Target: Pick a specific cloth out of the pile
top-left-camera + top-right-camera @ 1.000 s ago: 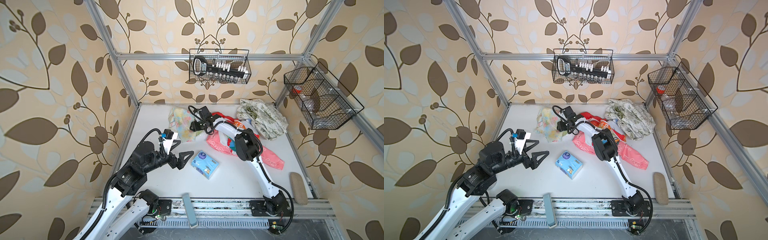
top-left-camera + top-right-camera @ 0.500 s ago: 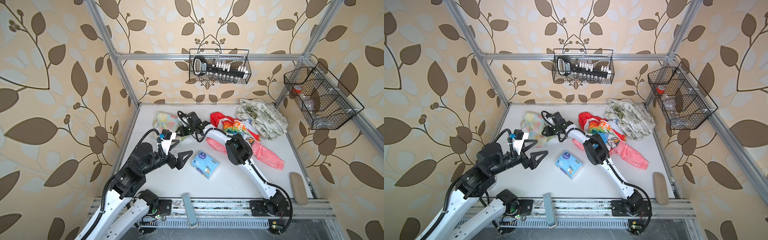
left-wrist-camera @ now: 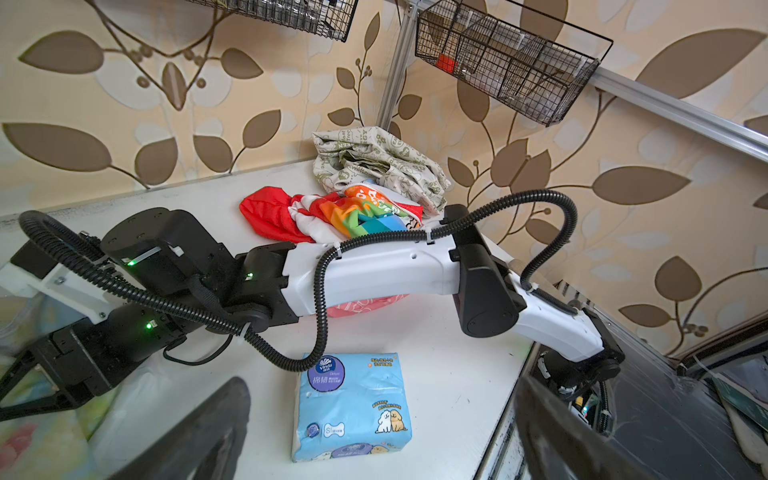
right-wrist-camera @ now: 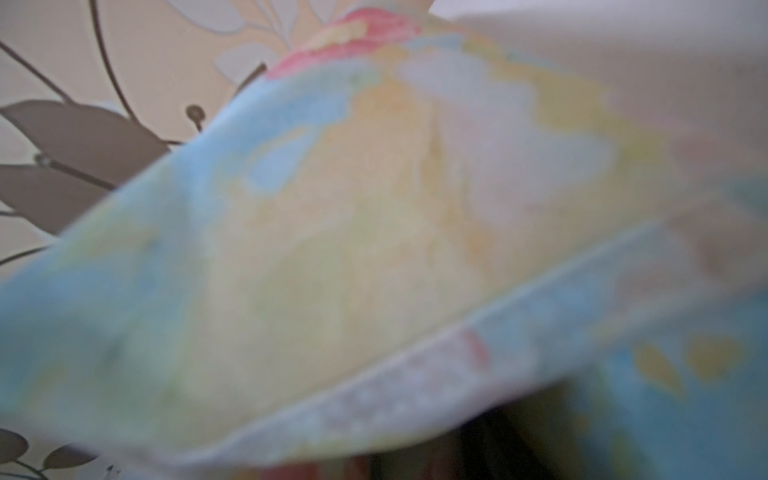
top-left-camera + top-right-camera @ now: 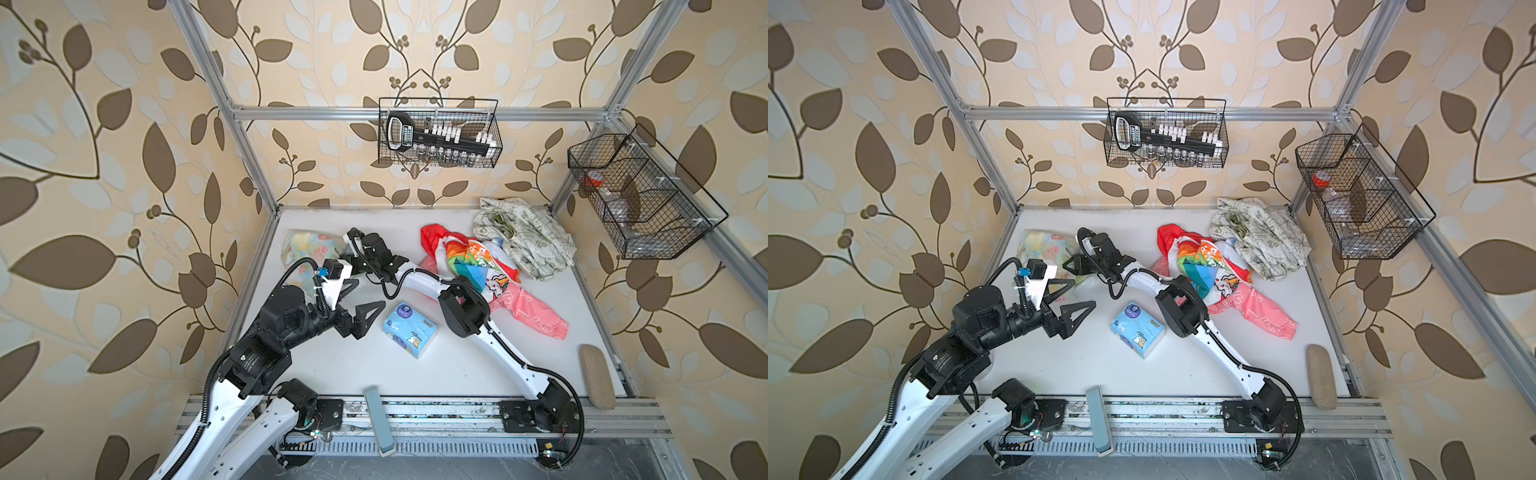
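Right gripper (image 5: 1071,268) looks clamped on the cloth (image 5: 1042,245), well apart from the pile (image 5: 478,257); left gripper (image 5: 370,293) hangs wide open.

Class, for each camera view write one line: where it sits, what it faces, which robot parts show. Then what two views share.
Top views: high above the front rail, facing down and back over the table; left arm and right arm show.
Left wrist: on the left arm, facing past the open left gripper at the tissue pack, right arm and pile.
Right wrist: close against the blurred floral cloth; no robot part clear.
Shared: top and left wrist views show tissue pack and pile.
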You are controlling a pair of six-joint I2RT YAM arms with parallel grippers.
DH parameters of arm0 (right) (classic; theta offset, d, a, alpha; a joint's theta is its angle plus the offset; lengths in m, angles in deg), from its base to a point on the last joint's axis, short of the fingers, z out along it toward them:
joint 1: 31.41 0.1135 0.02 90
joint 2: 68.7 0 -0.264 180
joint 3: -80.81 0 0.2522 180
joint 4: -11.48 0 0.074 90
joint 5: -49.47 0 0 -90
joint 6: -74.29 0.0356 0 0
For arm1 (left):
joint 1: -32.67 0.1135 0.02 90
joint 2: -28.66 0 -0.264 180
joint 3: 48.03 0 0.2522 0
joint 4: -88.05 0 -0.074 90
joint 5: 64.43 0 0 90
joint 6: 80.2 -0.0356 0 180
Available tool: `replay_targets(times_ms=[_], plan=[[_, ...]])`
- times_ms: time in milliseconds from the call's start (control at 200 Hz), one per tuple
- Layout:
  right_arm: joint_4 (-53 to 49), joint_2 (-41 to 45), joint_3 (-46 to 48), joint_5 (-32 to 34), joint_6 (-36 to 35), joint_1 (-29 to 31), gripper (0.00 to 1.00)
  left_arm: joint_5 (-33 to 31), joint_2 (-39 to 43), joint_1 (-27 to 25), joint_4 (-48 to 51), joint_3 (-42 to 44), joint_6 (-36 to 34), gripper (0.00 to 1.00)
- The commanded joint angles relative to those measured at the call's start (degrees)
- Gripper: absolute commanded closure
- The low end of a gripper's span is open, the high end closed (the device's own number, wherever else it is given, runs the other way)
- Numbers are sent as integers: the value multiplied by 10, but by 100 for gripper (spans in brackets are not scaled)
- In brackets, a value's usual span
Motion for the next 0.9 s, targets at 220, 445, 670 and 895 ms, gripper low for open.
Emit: replay_targets(times_ms=[220,445,670,895], plan=[[85,12,13,-8,-1,-14,38,-2,-6,-5,-37,16,-7,1],[24,110,99,-13,-77,-14,14,1,-12,-5,-25,6,-11,1],[-31,230,212,16,-120,-15,1,3,7,-5,-27,10,-10,1],[-209,371,314,128,-159,-26,1,4,11,-5,-32,10,-9,1]])
